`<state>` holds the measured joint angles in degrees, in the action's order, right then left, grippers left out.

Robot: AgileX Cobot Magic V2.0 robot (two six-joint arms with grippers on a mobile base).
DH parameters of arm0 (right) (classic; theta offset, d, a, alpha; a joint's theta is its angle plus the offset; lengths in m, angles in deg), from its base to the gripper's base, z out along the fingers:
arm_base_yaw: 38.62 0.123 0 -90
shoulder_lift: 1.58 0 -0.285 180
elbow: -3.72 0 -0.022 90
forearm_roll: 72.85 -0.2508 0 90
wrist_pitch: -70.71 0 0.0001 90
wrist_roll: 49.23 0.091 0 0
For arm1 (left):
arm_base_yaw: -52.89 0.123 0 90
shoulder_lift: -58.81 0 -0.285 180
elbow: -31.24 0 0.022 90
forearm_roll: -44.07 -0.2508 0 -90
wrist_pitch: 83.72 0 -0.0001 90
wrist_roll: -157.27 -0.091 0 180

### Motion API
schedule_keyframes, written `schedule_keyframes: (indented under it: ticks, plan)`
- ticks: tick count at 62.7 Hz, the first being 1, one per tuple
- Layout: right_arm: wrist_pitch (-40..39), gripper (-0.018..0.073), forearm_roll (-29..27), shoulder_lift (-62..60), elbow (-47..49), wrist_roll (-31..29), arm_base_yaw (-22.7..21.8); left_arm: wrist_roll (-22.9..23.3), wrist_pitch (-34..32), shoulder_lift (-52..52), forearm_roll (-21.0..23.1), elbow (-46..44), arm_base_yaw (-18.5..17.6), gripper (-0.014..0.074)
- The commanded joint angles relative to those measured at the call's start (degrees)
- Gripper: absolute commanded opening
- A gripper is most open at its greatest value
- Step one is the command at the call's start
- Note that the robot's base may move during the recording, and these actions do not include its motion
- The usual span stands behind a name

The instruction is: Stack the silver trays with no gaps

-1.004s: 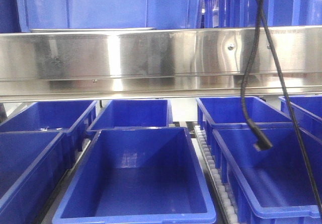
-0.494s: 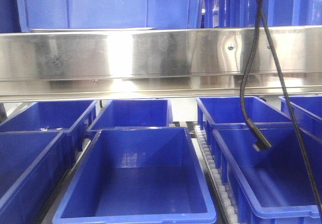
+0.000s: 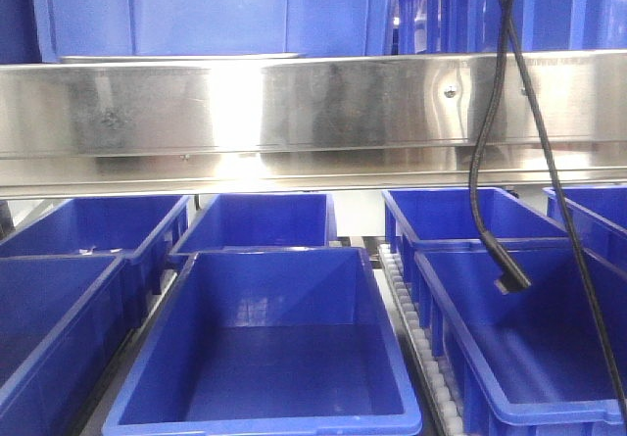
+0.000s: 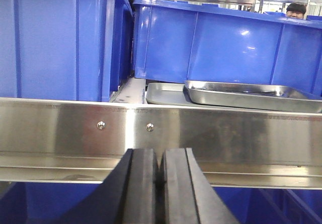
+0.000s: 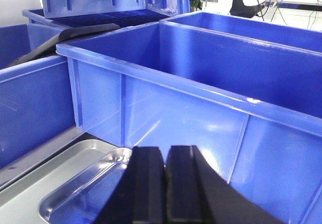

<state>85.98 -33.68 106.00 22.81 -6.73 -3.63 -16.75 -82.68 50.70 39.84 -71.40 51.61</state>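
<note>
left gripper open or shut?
Shut. In the left wrist view the left gripper has its two black fingers pressed together, nothing between them, in front of the steel rail.

Warehouse or factory sorting line. Rows of deep blue plastic bins point(image 3: 260, 348) sit below a long steel shelf rail point(image 3: 313, 113); white conveyor rollers point(image 3: 416, 358) run between bins. More racks and bins behind the rail.
</note>
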Motion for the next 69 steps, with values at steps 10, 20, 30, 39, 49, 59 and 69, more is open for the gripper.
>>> schedule_keyframes:
  ticks: [10, 20, 30, 39, 49, 59, 69]
  plan:
    - [-1.2, -0.0071, 0.8, -0.5, 0.4, -0.5, 0.1, 0.2, -1.0, 0.3, 0.4, -0.1, -0.4, -0.0006]
    - [-0.9, -0.0071, 1.3, -1.1, -0.3, -0.5, 0.3, 0.2, -1.0, 0.3, 0.4, -0.1, -0.4, -0.0006]
    - [-0.9, -0.0071, 1.3, -5.9, -5.5, -0.5, 0.9, 0.2, -1.0, 0.3, 0.4, -0.1, -0.4, -0.0006]
    - [-0.9, -0.0071, 1.3, -14.6, -14.4, -0.5, 1.1, 0.2, -1.0, 0.3, 0.4, -0.1, -0.4, -0.0006]
    - [-0.9, -0.0071, 1.3, -26.8, -27.6, -0.5, 1.1, 0.2, -1.0, 0.3, 0.4, -0.1, -0.4, -0.0006]
    - [-3.3, -0.0071, 4.8, -37.9, -40.8, -0.5, -1.4, 0.2, -1.0, 0.3, 0.4, -0.1, -0.4, -0.0006]
    - [-14.0, -0.0071, 4.8, -48.3, -53.2, -0.5, -9.6, 0.2, -1.0, 0.3, 0.4, -0.1, -0.4, -0.0006]
